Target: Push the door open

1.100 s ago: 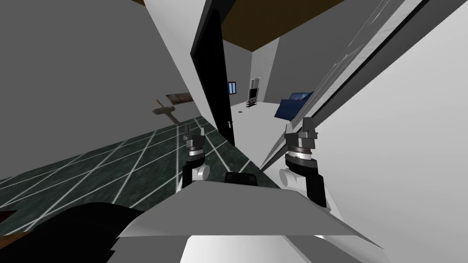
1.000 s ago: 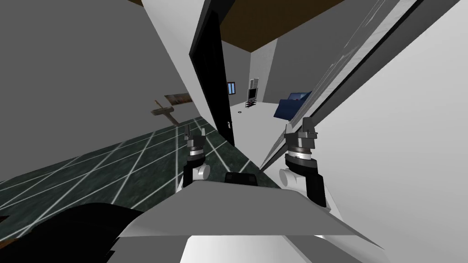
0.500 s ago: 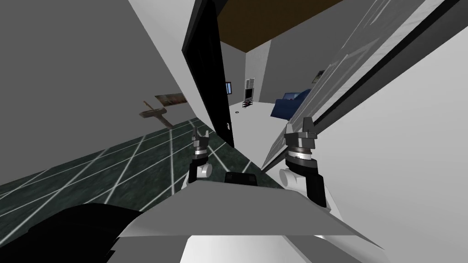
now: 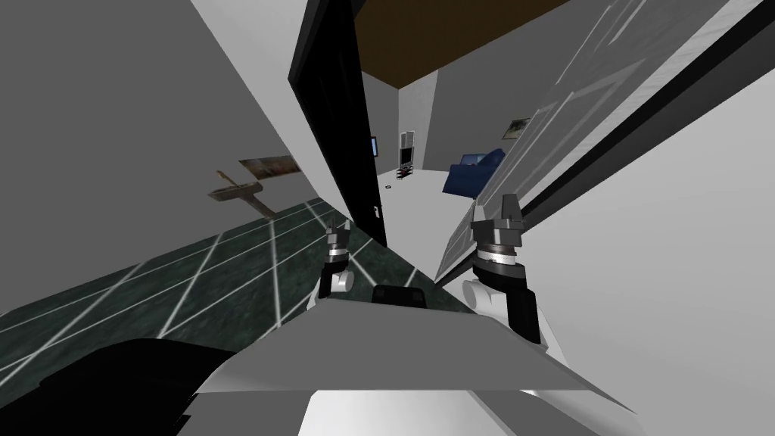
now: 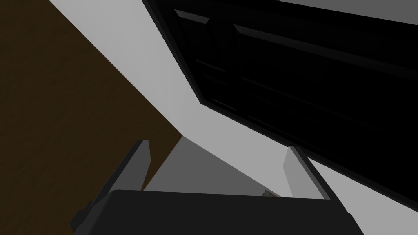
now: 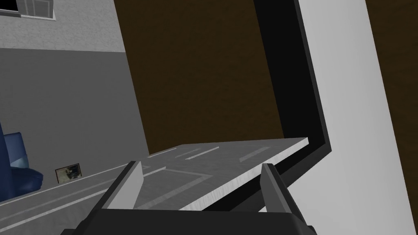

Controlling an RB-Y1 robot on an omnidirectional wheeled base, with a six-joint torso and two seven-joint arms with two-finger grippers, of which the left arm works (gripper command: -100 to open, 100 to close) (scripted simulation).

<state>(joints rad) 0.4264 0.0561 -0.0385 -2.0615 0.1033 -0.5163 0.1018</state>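
Floor near me is dark green tile (image 4: pixel 189 280) with pale grout lines. It stops around the foot of the grey door (image 4: pixel 545 136), and past that it's a plain pale floor (image 4: pixel 416 216). Sitting on that one: a blue sofa (image 4: pixel 469 175), a little dark rack (image 4: pixel 406 172) by the far wall, and a small dark ring (image 4: pixel 387 187), can't tell what it is.

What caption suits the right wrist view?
Open right gripper at the grey panelled door, black frame beside it.

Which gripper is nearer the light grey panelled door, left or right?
Right. The right gripper sits at the light grey door, close to its hinged edge; the left gripper is off across the doorway, beside the black door.
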